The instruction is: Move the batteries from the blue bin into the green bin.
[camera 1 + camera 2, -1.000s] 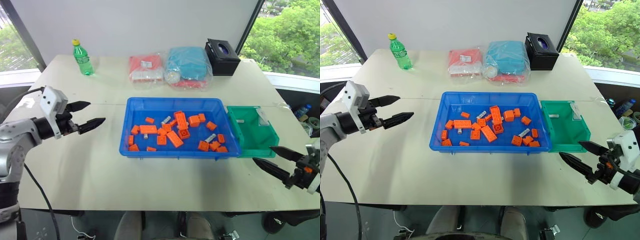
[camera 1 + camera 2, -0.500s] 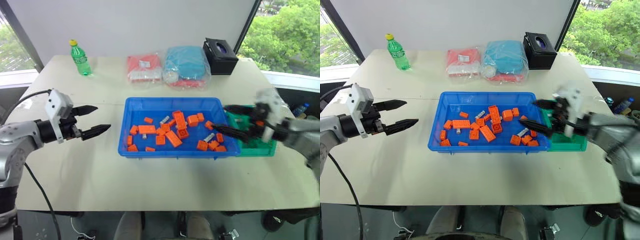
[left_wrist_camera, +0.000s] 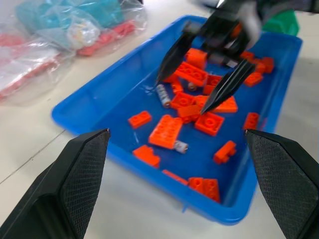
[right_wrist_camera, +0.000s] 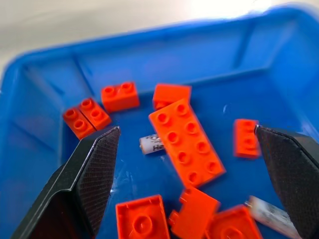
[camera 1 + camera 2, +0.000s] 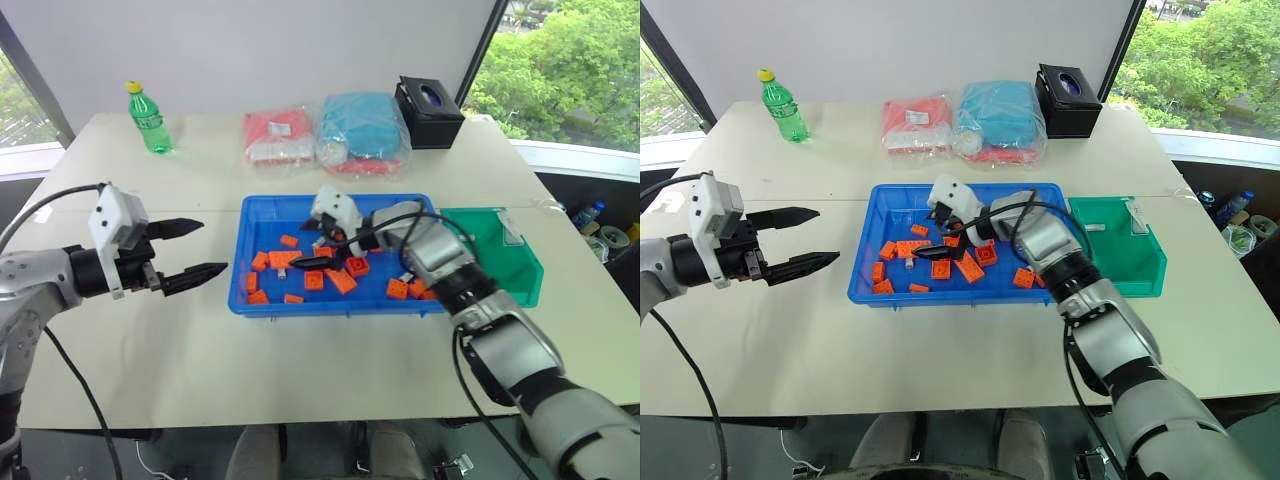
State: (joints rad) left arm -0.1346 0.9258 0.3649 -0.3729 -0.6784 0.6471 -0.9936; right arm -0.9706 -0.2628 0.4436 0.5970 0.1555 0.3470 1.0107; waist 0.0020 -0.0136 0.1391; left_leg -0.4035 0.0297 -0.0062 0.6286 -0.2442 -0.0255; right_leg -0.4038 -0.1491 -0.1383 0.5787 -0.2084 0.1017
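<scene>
The blue bin (image 5: 262, 208) sits mid-table, holding many orange blocks (image 5: 343, 281) and small silver batteries (image 4: 152, 145) (image 3: 163, 94). The green bin (image 5: 512, 268) stands against its right side. My right gripper (image 5: 312, 251) is open and reaches leftward low over the blue bin's left half; one battery lies between its spread fingertips (image 4: 115, 130) beside a long orange block (image 4: 187, 143). Nothing is held. My left gripper (image 5: 195, 249) hovers open and empty over the bare table left of the blue bin, pointing toward it.
A green bottle (image 5: 146, 117), red (image 5: 275, 135) and teal (image 5: 360, 130) bagged packs and a black tissue box (image 5: 428, 98) line the far side of the table (image 5: 300, 350). Bare tabletop lies in front of both bins.
My right arm has swung from the table's front right corner, leftward past the green bin, into the blue bin, staying open. The left gripper edged a little toward the blue bin.
</scene>
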